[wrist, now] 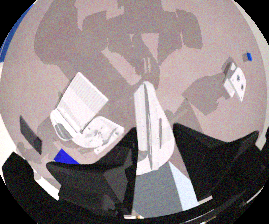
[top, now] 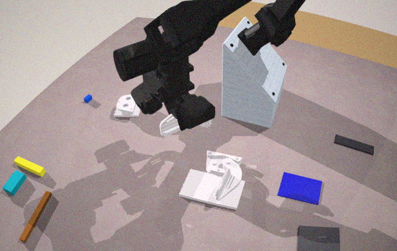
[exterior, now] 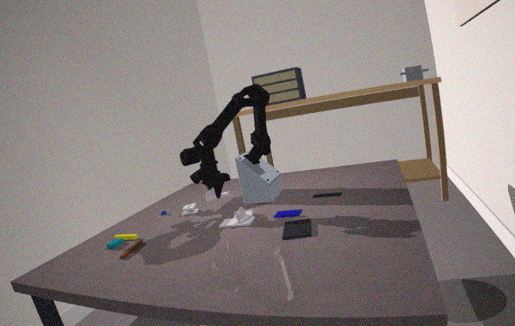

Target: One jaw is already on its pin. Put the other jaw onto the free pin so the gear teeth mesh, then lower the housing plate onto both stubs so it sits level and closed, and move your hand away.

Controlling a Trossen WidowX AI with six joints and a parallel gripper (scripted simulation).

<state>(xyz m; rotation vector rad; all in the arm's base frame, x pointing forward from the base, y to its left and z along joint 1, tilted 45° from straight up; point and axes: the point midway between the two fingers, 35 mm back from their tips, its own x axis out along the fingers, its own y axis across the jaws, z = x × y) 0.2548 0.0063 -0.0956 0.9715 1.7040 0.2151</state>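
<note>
Top looks steeply down; exterior, farther back, shares its table (top: 78,131) (exterior: 332,279)

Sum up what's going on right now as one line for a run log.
claw: shut on loose white jaw | other jaw: on base | housing plate: apart on table

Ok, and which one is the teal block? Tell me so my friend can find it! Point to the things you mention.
Look on the big table (top: 75,137) (exterior: 332,267), at the end farthest from the robot's pale slanted stand (top: 247,93) (exterior: 257,187). Three small bars lie in a group there. The teal block (top: 14,182) (exterior: 114,243) is the short, chunky one, beside the longer yellow bar (top: 29,166) (exterior: 125,237) and long brown stick (top: 36,215) (exterior: 131,249).
</note>
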